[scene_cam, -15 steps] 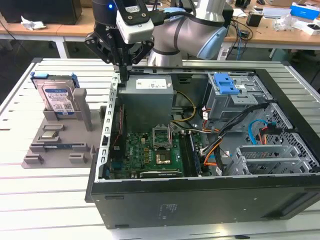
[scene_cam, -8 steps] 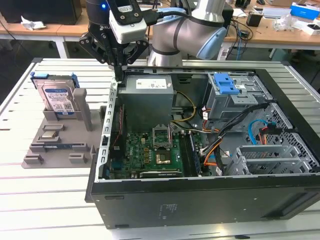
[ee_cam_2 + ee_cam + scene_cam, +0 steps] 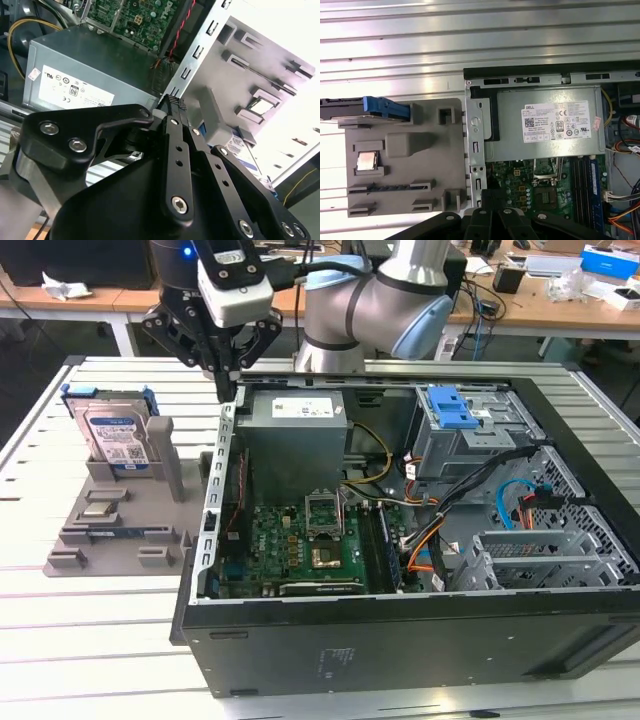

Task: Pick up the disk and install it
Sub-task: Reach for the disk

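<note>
The disk (image 3: 115, 435) stands upright in a slot at the back of a grey holder block (image 3: 120, 530) on the exterior view's left, its blue-and-white label facing forward and blue rails on its sides. In the first wrist view the disk (image 3: 350, 112) shows edge-on with its blue rail. My gripper (image 3: 228, 388) hangs over the back corner of the open computer case (image 3: 400, 610), between the holder and the power supply, to the exterior view's right of the disk and apart from it. Its fingers are shut together and hold nothing in both wrist views (image 3: 172, 102) (image 3: 492, 197).
A grey power-supply box (image 3: 295, 430) fills the case's back corner beside the gripper. A bare blue bracket (image 3: 450, 410) sits on the drive cage. Motherboard (image 3: 300, 540) and cables lie inside. A chip (image 3: 366, 161) rests in the holder block (image 3: 400, 150). Slatted metal table (image 3: 90, 640) around.
</note>
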You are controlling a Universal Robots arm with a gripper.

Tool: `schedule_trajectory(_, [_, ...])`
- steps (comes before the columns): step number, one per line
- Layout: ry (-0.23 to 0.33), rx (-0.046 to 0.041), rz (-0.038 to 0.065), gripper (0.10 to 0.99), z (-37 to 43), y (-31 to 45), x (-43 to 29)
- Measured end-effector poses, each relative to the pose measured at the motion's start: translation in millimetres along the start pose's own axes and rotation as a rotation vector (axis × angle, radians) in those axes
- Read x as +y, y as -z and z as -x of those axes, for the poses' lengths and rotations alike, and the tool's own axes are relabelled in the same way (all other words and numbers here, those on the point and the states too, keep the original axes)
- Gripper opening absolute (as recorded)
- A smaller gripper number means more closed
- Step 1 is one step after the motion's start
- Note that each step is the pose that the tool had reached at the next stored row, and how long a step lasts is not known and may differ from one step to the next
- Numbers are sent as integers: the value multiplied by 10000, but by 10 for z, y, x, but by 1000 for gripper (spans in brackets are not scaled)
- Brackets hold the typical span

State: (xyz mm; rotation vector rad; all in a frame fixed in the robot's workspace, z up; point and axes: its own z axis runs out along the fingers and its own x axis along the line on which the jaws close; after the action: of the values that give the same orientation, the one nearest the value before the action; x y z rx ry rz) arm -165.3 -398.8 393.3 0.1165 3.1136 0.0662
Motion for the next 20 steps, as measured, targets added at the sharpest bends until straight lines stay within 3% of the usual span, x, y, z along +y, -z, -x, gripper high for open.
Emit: schedule_trajectory(20, [0, 1, 0, 106, -262, 7, -19])
